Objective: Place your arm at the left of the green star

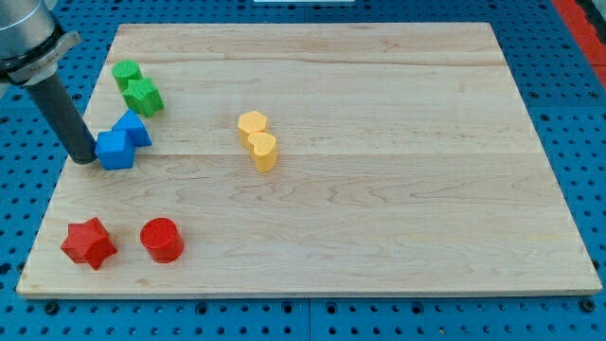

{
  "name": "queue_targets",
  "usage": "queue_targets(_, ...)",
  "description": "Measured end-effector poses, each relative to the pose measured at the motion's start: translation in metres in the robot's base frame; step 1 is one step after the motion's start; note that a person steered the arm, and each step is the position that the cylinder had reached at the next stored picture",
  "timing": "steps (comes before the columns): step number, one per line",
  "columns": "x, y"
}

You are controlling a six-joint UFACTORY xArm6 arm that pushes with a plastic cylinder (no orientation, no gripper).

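One wooden worktop (pixel 379 189) fills most of the view and rests on a blue perforated base (pixel 568 38). We observe our dark rod entering from the view's top left corner, with my tip (pixel 85 159) on the board near its left edge. We have no jaws on this arm, so no grasp state applies; the rod ends bare.

My tip stands just beside the blue cube (pixel 115 150), on that block's left side, touching or nearly touching it; we cannot tell which. The blue triangular block (pixel 133 127) sits against the cube's upper right.

The green star (pixel 144 96) lies above the blue pair, toward the view's top left, with a second green block (pixel 126 73) touching its upper left. My tip is below and left of the star.

The two yellow blocks (pixel 252 124) (pixel 264 151) sit together near the board's centre. The red star (pixel 88 242) and red cylinder (pixel 161 239) lie side by side, apart, at the bottom left.
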State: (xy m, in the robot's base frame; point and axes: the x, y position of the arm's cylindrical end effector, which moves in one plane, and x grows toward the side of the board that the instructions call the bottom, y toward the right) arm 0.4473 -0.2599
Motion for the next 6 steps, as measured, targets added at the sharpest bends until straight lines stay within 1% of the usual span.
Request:
queue_targets(3,-0.007,0.011)
queue_targets(4,-0.007,-0.045)
queue_targets(5,-0.040,-0.035)
queue_targets(6,-0.069,-0.012)
